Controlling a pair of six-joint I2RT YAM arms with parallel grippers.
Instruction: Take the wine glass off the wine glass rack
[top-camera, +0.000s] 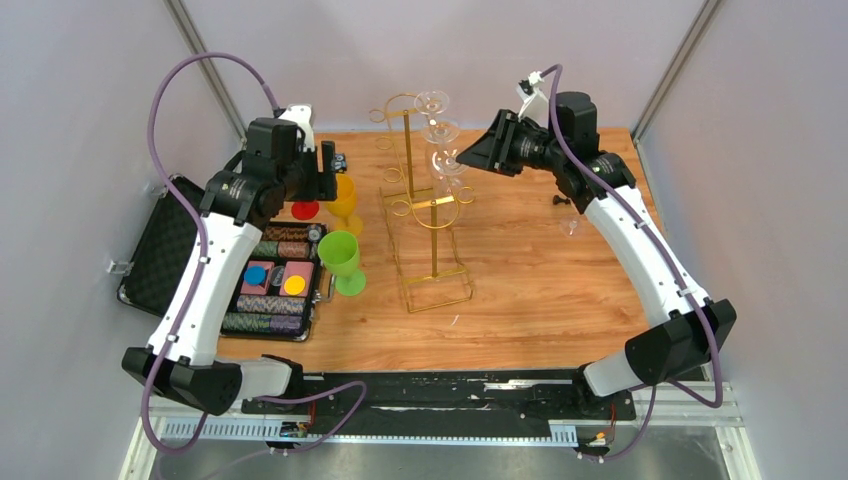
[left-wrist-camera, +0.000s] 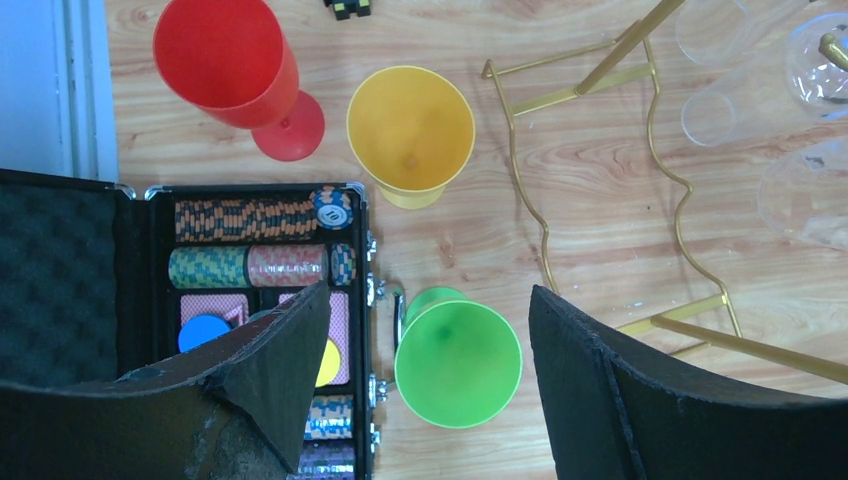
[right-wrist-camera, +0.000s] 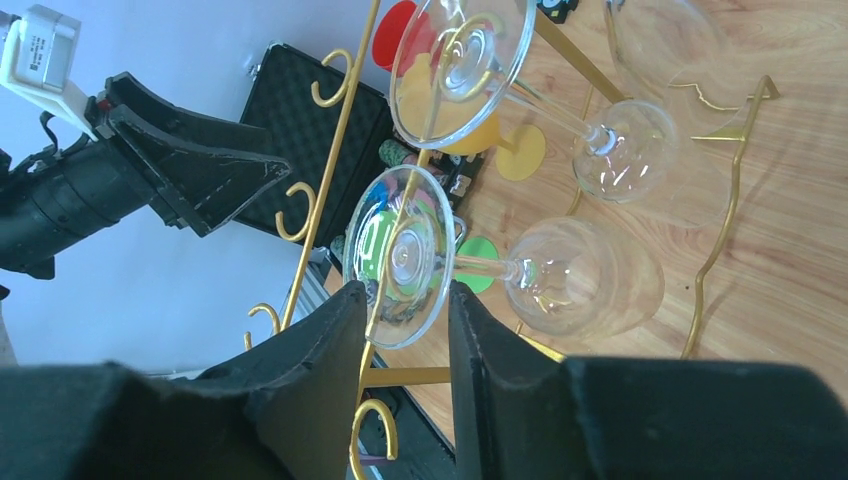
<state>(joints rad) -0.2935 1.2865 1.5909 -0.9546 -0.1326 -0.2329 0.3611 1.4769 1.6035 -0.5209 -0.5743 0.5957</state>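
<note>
Two arms are working apart here. At far left a black chip case (top-camera: 170, 250) is lying open. Beside it the left gripper (left-wrist-camera: 428, 300) is hovering with its jaws spread wide and empty above the green goblet (left-wrist-camera: 457, 362), probably parked there to keep clear. The red goblet (left-wrist-camera: 228, 60) and yellow goblet (left-wrist-camera: 410, 125) are standing just beyond. In the middle, the wine glass rack (top-camera: 434, 250) is carrying several clear glasses upside down, their feet hooked over its curled arms (which is why they are hanging bowl-down). The wine glass (right-wrist-camera: 580, 275) nearest the right gripper (right-wrist-camera: 405, 290) is hanging on the rack. That gripper's jaws are flanking the foot's rim with a narrow gap. They are not pinching it yet.
</note>
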